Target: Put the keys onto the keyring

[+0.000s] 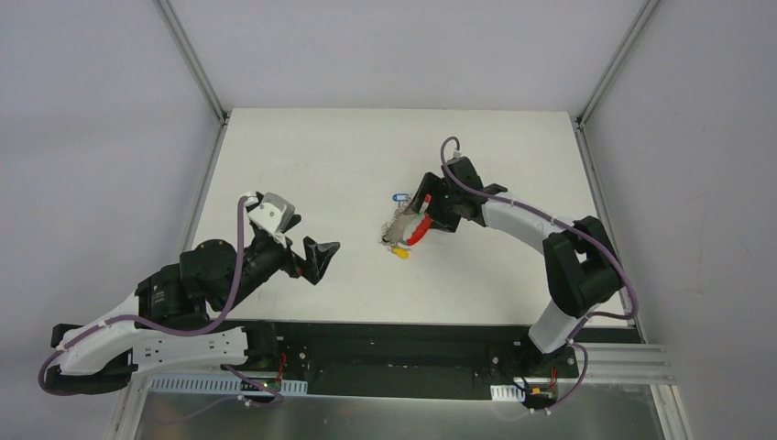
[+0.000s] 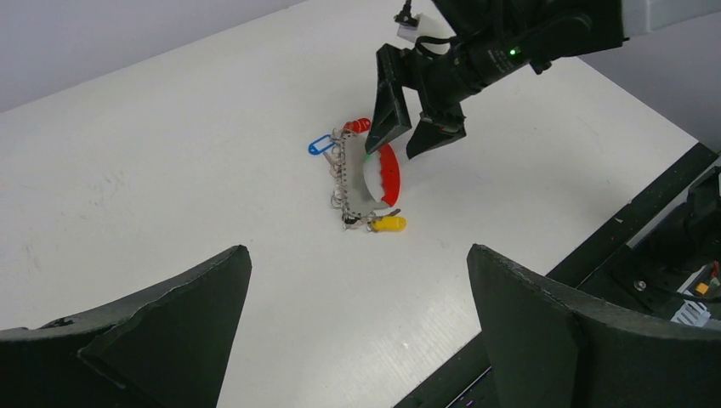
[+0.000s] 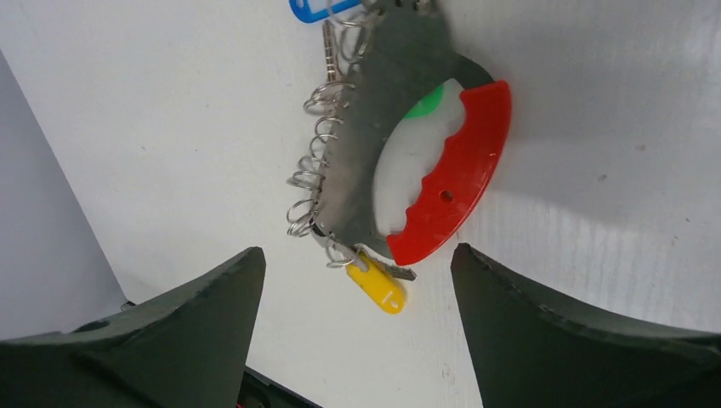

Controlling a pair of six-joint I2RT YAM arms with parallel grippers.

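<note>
The keyring lies flat mid-table: a red curved clip (image 3: 455, 178), a grey flat piece (image 3: 374, 127) and a chain of silver rings (image 3: 315, 161). It also shows in the top view (image 1: 410, 229) and the left wrist view (image 2: 374, 174). A yellow key (image 3: 377, 285) hangs on the chain's lower end. A blue key (image 3: 310, 10) lies at the chain's upper end; I cannot tell whether it is threaded. No black key shows. My right gripper (image 3: 355, 255) is open and empty, just above the keyring (image 1: 427, 213). My left gripper (image 2: 359, 251) is open and empty, well left of the bunch (image 1: 307, 255).
A small red piece (image 2: 357, 125) sits at the top of the bunch beside the blue key. The table's front edge and the black base rail (image 2: 629, 229) run well away from the keyring's near side. Grey walls surround the white table (image 1: 302, 156).
</note>
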